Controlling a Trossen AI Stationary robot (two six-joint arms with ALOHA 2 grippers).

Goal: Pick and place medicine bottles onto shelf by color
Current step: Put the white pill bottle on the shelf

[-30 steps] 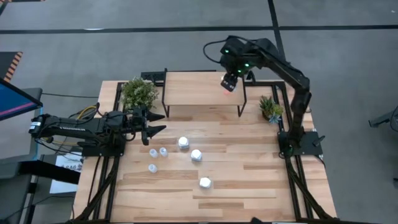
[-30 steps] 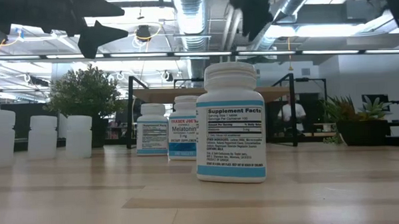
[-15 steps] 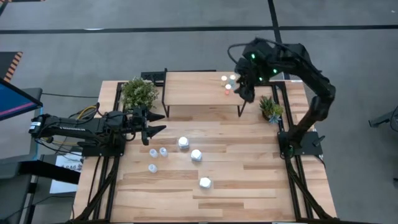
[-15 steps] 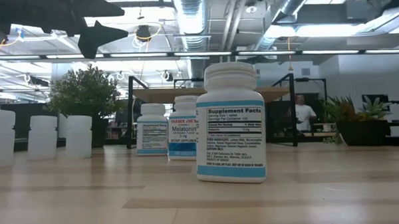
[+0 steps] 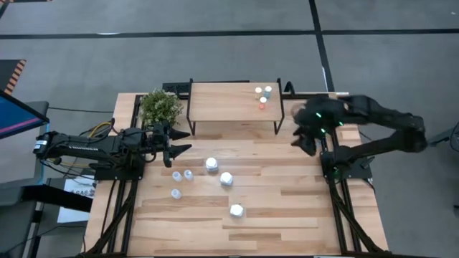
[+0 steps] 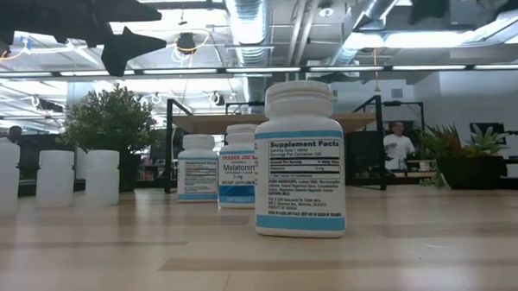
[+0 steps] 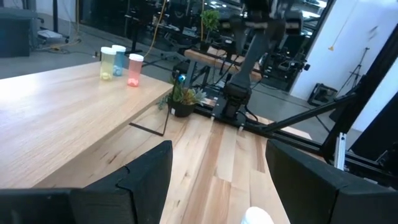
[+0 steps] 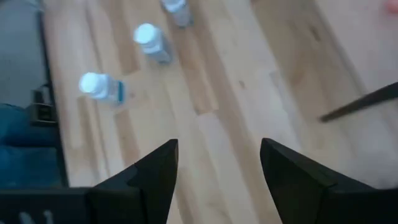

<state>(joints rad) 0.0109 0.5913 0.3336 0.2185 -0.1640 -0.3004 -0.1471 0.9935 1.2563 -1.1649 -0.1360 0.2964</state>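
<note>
Plank table (image 5: 287, 208) carrying shelf (image 5: 222, 102), two plants (image 5: 159, 106), six bottles (image 5: 226, 178) mid-table. On shelf's right end, three tiny bottles (image 5: 262, 97) clustered.

A grey floor (image 5: 107, 50) crossed by dark lines surrounds the plank tabletop (image 5: 287, 193), while beyond it silver ceiling ducts (image 6: 246, 25), strip lights (image 6: 386, 68) and a standing person (image 6: 400, 147) fill the open room.

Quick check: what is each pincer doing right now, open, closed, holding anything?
Left pincer: open, empty, hovering beside the shelf.
Right pincer: open, empty, over the table's right side.
</note>
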